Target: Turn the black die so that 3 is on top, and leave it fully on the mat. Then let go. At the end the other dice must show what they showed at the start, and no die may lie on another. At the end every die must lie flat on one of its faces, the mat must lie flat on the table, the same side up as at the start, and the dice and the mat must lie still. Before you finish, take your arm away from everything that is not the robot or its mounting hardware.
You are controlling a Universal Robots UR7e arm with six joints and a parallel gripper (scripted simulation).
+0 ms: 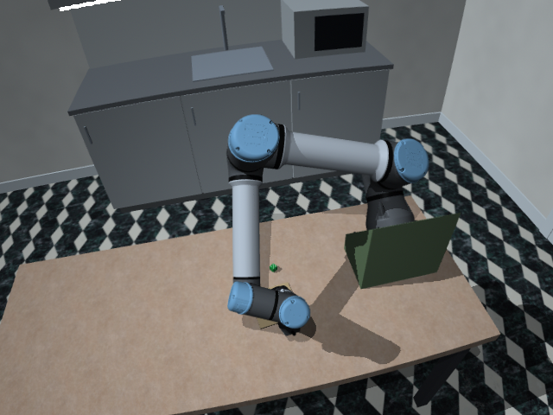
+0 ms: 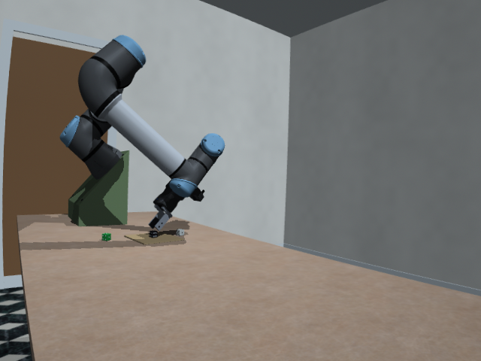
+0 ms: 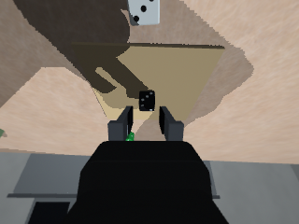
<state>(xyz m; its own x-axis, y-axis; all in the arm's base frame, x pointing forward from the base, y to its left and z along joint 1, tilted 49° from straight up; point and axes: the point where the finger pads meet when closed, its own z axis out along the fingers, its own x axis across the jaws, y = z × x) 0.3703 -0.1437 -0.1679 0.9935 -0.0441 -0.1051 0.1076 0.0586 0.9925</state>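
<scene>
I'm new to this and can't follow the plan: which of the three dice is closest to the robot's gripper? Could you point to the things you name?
The black die (image 2: 153, 234) (image 3: 147, 101), the only one on the mat (image 2: 135, 237) (image 3: 187, 70), just beyond the gripper's (image 3: 146, 117) open fingers.

high oblique top, low distant tabletop exterior, close wrist, mat shared

The tabletop (image 1: 134, 330) (image 2: 248, 295) (image 3: 262, 121) looks matt and faintly mottled; the blue joint caps (image 1: 253, 137) (image 2: 213, 144) resemble smooth plastic.

We see soft light on the counter (image 1: 134, 335) (image 2: 233, 295) (image 3: 271, 103), with dark arm shadows across it. The back wall (image 1: 165, 27) looks dim. Small dots look jagged up close.
</scene>
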